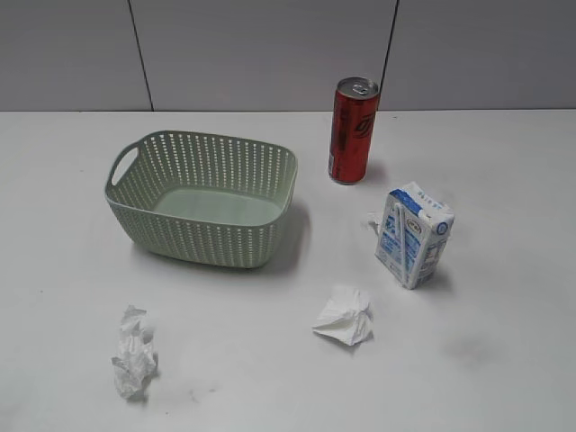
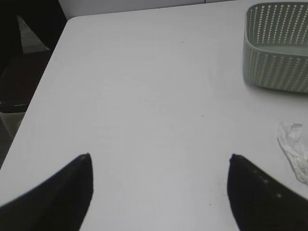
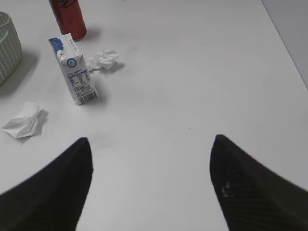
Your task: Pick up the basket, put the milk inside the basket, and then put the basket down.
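Crumpled paper balls are lying nearest; the basket is sitting empty, the milk standing right. Both grippers are spread wide, gripping nothing.

The left gripper is held above the counter near its left edge, with its two dark fingers spread wide and nothing gripped between them. The right gripper is held above the counter towards its right edge, fingers likewise parted and empty. Neither arm is seen in the exterior view.
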`<state>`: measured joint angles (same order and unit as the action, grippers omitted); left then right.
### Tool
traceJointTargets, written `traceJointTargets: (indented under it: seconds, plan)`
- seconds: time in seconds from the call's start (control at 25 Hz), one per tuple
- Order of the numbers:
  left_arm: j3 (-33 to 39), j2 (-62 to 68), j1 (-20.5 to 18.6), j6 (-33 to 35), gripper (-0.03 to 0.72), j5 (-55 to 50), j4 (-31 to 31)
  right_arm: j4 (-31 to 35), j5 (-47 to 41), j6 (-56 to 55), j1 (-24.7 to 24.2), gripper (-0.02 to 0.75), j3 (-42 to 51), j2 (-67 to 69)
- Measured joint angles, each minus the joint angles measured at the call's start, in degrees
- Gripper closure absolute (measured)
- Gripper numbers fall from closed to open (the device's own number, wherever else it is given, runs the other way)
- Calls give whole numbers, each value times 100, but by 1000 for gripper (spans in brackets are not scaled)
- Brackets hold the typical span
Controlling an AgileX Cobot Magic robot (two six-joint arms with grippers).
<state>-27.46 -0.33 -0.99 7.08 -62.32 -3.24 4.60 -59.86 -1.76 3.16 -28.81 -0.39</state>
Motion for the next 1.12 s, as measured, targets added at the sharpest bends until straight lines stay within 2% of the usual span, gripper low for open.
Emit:
traceJointTargets:
  seconds: [0.64, 0.88, 1.12]
  plan:
    - [-59, 215, 0, 0, 43, 93, -6, 0, 0, 8, 0, 168, 0, 0]
    - [-427, 1274, 0, -5, 46, 1534, -6, 0, 0, 8, 0, 168, 0, 0]
    - [-777, 3354, 0, -5, 46, 2922, -208, 0, 0, 8, 0, 168, 0, 0]
